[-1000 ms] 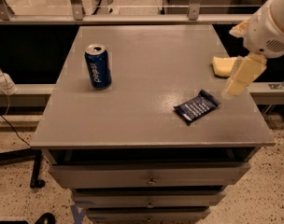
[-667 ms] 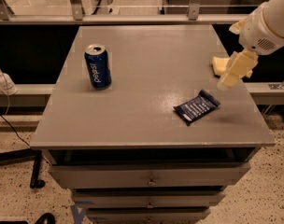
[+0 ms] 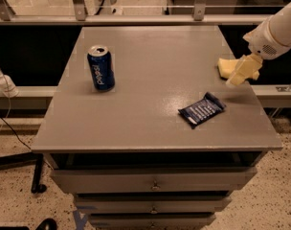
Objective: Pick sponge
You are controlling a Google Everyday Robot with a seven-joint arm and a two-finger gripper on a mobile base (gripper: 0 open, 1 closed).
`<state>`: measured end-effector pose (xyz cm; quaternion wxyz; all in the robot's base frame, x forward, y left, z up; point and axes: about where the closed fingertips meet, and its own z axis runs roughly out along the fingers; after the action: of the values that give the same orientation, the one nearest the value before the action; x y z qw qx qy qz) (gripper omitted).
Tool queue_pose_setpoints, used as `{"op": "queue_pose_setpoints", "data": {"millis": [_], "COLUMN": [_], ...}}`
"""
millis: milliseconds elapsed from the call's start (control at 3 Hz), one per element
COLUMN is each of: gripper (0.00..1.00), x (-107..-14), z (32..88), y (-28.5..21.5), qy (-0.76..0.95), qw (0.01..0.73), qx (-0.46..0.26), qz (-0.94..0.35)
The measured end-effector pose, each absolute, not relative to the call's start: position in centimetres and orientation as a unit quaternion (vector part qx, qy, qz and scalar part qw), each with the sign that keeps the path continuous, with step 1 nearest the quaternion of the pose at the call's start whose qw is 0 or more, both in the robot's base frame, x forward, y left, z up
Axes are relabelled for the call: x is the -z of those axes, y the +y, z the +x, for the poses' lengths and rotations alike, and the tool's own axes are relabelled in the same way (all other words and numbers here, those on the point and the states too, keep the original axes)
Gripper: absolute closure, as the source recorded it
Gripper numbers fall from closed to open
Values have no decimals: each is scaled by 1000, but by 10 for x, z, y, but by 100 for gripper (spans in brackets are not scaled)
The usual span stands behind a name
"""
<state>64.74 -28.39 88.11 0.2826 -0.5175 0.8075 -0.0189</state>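
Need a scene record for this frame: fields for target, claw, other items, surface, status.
target: pale yellow soft foam sponge, lying near the table's right edge
claw: claw on the white arm, at the right side, overlapping the sponge in view; contact cannot be told
other items: dark blue snack wrapper, flat, front right; blue soda can, upright, left
surface: grey tabletop, drawers below
status: sponge not lifted

right part of the sponge (image 3: 224,67) hidden behind the claw (image 3: 235,78) at the counter (image 3: 155,71) right edge, robot arm (image 3: 279,30) cut off at upper right
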Motion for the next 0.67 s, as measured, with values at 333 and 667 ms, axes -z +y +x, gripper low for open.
{"op": "queue_pose_setpoints", "data": {"millis": [333, 667], "gripper": [0, 18], "x": [-860, -848], "z": [666, 679], "y": [-306, -315], "qy": [827, 838], "qw": [283, 292], "qx": [-5, -29], "qz": [-486, -460]}}
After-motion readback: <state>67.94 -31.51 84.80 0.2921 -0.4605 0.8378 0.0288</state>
